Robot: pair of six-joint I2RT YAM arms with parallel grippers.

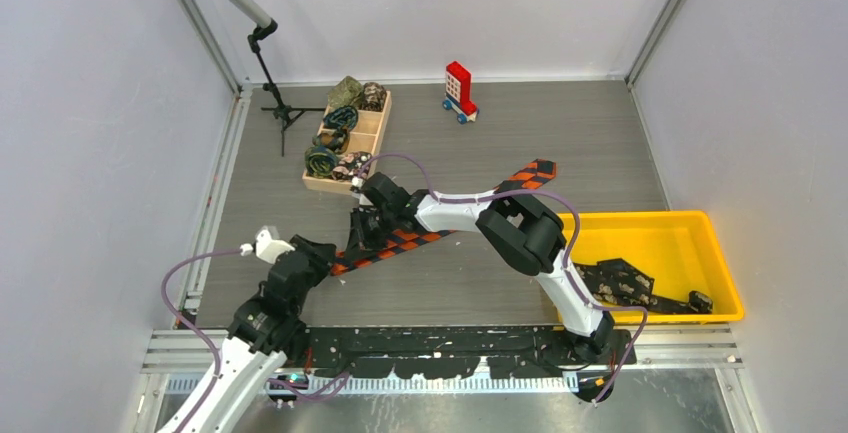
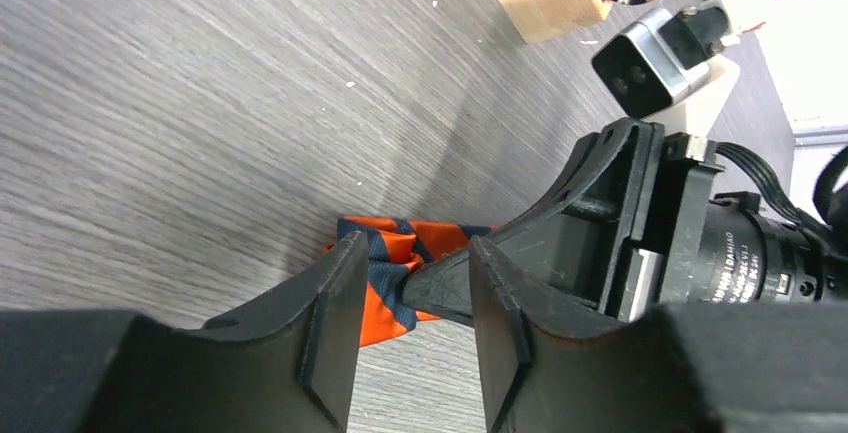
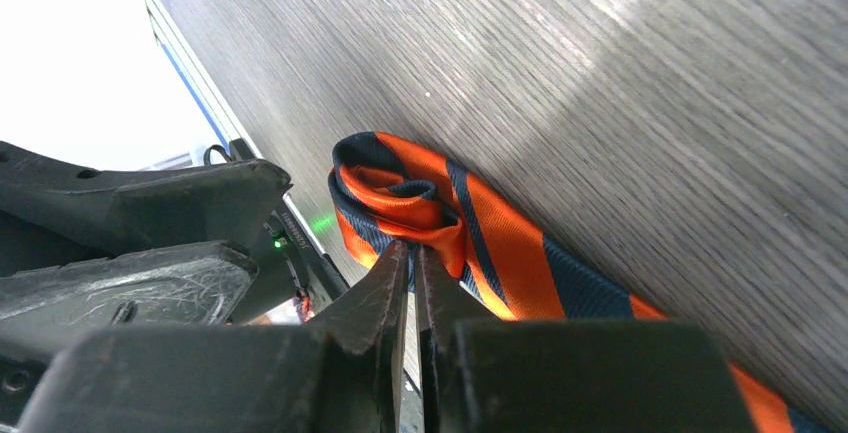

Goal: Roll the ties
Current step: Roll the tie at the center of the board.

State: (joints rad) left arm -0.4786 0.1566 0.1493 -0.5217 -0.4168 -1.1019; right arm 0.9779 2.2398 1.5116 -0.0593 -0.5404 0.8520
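Note:
An orange-and-black checked tie [image 1: 520, 178] lies diagonally across the table, its near left end wound into a small roll [image 3: 400, 193]. My right gripper [image 3: 412, 253] reaches across to the left and is shut on that rolled end; in the top view it [image 1: 362, 233] sits over the tie's left part. My left gripper [image 2: 415, 293] is open, its fingers [image 2: 335, 323] standing either side of the rolled end [image 2: 385, 258] and the right gripper's fingertip. In the top view the left gripper [image 1: 325, 258] is at the tie's left tip.
A wooden box [image 1: 378, 131] with several rolled ties stands at the back left, with a black tripod stand [image 1: 275, 103] beside it. A red-and-white toy block [image 1: 459, 91] is at the back. A yellow bin [image 1: 715, 253] at the right holds dark ties.

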